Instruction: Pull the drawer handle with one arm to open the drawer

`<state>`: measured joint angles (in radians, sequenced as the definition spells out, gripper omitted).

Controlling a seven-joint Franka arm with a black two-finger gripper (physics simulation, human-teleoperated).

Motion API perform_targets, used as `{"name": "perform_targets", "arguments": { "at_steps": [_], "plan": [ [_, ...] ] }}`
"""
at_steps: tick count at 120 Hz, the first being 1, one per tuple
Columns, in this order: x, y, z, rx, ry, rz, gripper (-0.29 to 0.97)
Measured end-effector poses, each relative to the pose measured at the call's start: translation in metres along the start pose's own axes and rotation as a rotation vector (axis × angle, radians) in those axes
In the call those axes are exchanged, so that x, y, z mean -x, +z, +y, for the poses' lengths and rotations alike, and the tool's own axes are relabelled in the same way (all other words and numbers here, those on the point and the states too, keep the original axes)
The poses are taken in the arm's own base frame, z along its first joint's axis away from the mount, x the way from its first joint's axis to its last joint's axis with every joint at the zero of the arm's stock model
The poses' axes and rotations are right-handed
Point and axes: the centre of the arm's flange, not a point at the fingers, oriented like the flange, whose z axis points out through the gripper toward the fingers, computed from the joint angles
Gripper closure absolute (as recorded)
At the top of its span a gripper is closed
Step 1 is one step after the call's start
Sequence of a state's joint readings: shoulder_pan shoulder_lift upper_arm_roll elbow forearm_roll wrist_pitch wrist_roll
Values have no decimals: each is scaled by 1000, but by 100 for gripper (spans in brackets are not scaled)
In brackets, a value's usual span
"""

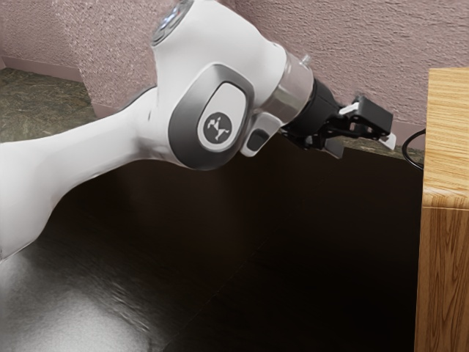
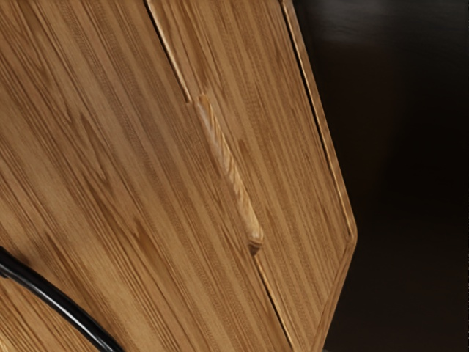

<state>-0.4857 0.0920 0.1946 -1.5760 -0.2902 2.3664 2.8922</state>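
A wooden cabinet (image 1: 447,220) stands at the exterior view's right edge. A thin black curved handle (image 1: 415,149) sticks out from its front toward the arm. My gripper (image 1: 382,126) hovers just short of that handle, slightly above it, open and holding nothing. In the wrist view the cabinet's wooden front (image 2: 110,183) is close, with panel seams running across it. The black handle (image 2: 55,302) curves past near the hand, and a slim wooden ridge handle (image 2: 229,176) lies on a neighbouring panel. The panels look flush with each other.
A dark glossy tabletop (image 1: 220,279) spreads below the arm. A pink textured wall (image 1: 366,44) rises behind. My white arm (image 1: 183,110) fills the exterior view's left and middle. Dark open tabletop (image 2: 410,183) lies beside the cabinet's edge.
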Motion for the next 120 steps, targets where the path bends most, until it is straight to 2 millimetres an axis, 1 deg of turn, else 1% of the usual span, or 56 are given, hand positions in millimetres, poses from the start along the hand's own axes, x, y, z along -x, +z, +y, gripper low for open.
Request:
{"name": "perform_targets", "arguments": {
  "at_steps": [17, 31, 47, 65, 74, 85, 106, 120],
  "plan": [
    [1, 6, 5, 7, -1, 4, 0],
    [8, 10, -1, 2, 2, -9, 0],
    [12, 27, -4, 5, 7, -4, 0],
    [17, 40, 8, -5, -31, 6, -1],
    [15, 46, 5, -18, -38, 15, 0],
    [16, 50, 1, -25, -39, 17, 0],
    [17, 57, 10, -18, -54, 22, 0],
    [17, 52, 10, -18, -52, 19, 0]
  ]
}}
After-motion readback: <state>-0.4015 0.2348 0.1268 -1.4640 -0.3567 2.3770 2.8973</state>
